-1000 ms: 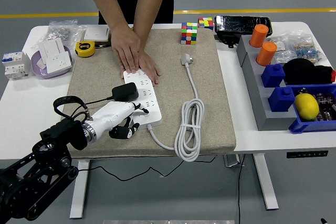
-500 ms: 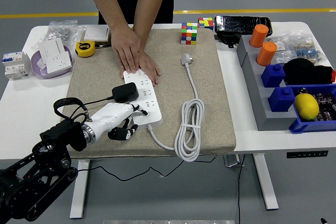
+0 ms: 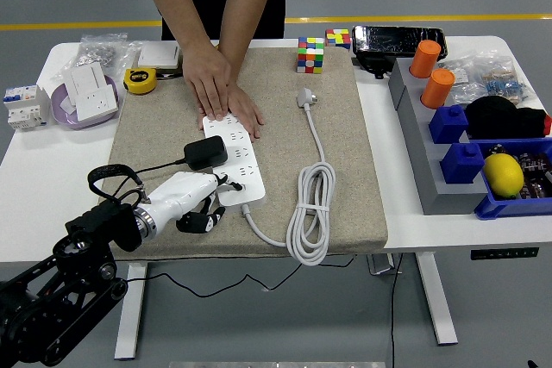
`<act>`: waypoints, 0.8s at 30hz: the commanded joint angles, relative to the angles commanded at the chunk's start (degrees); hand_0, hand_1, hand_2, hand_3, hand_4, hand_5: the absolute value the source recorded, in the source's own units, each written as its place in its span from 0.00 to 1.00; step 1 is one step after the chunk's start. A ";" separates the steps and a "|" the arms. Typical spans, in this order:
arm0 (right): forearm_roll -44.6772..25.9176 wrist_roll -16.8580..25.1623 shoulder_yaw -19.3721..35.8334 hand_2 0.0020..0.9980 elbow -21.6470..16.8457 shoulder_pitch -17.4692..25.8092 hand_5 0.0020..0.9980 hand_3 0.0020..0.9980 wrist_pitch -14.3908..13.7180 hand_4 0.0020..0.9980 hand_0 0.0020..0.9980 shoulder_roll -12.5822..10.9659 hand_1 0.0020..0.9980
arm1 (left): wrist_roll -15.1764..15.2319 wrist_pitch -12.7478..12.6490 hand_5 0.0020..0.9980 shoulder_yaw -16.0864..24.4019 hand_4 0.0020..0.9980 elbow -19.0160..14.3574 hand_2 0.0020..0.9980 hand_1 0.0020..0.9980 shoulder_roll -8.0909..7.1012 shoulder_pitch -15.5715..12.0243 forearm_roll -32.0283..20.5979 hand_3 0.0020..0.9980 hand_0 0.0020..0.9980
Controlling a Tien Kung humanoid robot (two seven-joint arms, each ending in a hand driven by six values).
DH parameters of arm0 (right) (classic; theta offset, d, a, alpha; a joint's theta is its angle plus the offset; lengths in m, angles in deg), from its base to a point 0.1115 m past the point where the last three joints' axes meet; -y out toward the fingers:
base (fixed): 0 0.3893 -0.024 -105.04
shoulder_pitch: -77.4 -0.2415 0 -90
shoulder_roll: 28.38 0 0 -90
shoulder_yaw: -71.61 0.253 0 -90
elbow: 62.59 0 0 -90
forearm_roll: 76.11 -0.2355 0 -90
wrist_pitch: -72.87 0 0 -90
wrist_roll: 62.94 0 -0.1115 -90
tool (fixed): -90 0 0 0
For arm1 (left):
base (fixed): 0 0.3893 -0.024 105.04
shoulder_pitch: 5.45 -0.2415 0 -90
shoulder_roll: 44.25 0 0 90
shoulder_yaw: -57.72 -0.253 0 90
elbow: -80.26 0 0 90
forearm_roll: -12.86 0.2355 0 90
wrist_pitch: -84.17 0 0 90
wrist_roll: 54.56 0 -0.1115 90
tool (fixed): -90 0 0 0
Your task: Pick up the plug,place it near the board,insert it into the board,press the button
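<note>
Since a second ago, our left hand (image 3: pixel 197 200) has slipped a little down and toward the lower left of the frame, its white fingers now curled loosely at the near end of the power strip (image 3: pixel 233 151) and grasping nothing. Our right hand is not in the picture. The black plug (image 3: pixel 206 152) sits seated in the strip just above our fingertips, its thin cord looping back toward our wrist. So we judge the button press is the step in hand. The risk we see is a blunt press: the fingers are bunched, so a push could land on the strip's edge or nudge the plug loose. Snagging that cord as the arm shifts could tug the plug out too. Farther up, the person's two hands (image 3: pixel 220 88) pin the strip's far end to the beige mat (image 3: pixel 345 170) on the desk (image 3: pixel 405 226); if they lift, the strip may slide.
</note>
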 joint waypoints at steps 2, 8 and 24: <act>0.08 -0.04 0.05 0.78 0.00 0.02 1.00 0.82 0.00 1.00 0.87 0.01 0.80 | 0.18 0.38 0.00 1.07 0.49 -1.16 0.15 0.03 0.20 -0.15 -0.55 0.76 0.14; -0.01 -0.07 -0.07 0.78 0.00 -0.02 1.00 0.82 -0.02 1.00 0.87 0.06 0.80 | 1.05 3.70 0.00 5.03 0.59 -5.70 0.12 0.02 0.79 0.09 -7.09 0.56 0.18; -0.13 -0.16 -0.15 0.78 0.00 -0.19 1.00 0.82 -0.03 1.00 0.86 0.24 0.80 | 6.83 -2.84 0.39 9.58 1.00 1.49 0.94 0.95 5.98 4.93 -43.68 0.89 0.90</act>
